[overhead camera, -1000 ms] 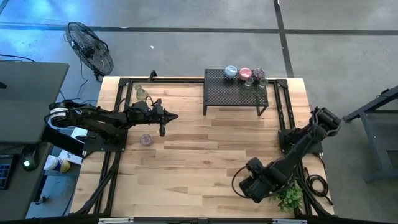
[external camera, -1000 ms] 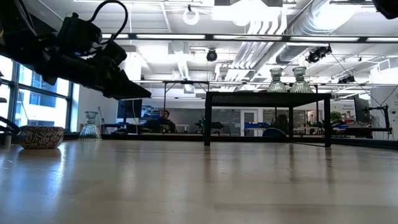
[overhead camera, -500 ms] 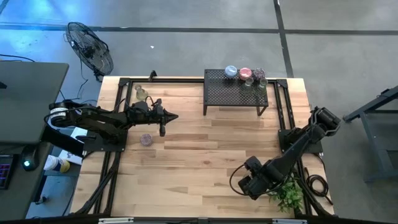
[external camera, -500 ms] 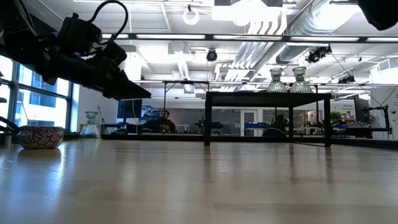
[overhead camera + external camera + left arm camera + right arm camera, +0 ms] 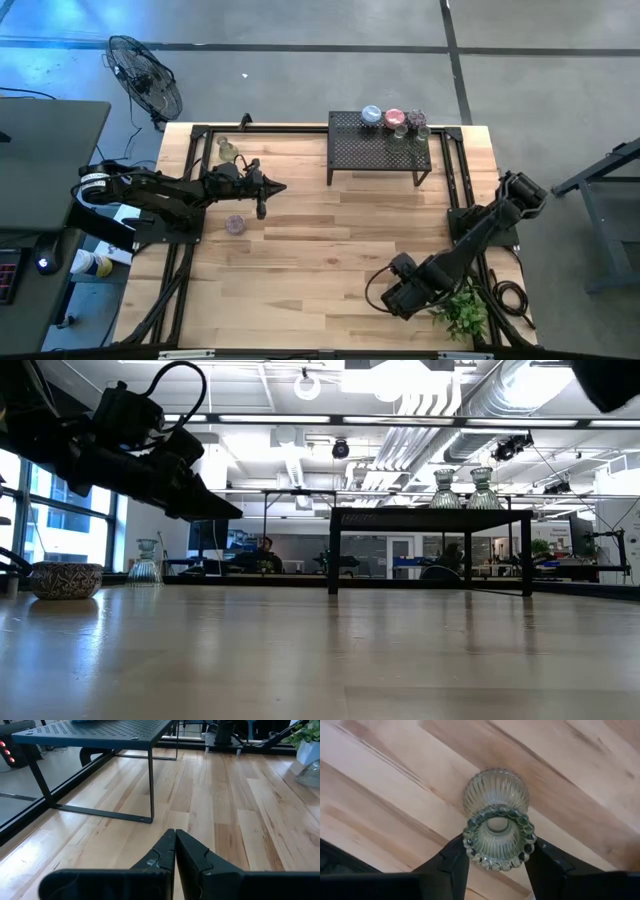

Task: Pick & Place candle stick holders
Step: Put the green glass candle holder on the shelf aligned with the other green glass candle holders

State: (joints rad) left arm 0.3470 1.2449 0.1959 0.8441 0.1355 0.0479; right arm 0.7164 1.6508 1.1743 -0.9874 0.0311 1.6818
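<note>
Pale-green ribbed glass: one holder (image 5: 496, 822) sits pinched between the right gripper's (image 5: 496, 865) two fingers (image 5: 451, 862), above the wood table (image 5: 320, 260). From above, that gripper (image 5: 397, 292) is at about 5 o'clock on the table, beside the plant (image 5: 463, 316). The left gripper (image 5: 274, 187), fingers pressed together and holding nothing, hovers at 10 o'clock. A purple holder (image 5: 235, 224) stands just beside it, an olive one (image 5: 227, 149) at the far-left corner. More holders (image 5: 395, 120) cluster on the black rack (image 5: 375, 150) at 1 o'clock.
</note>
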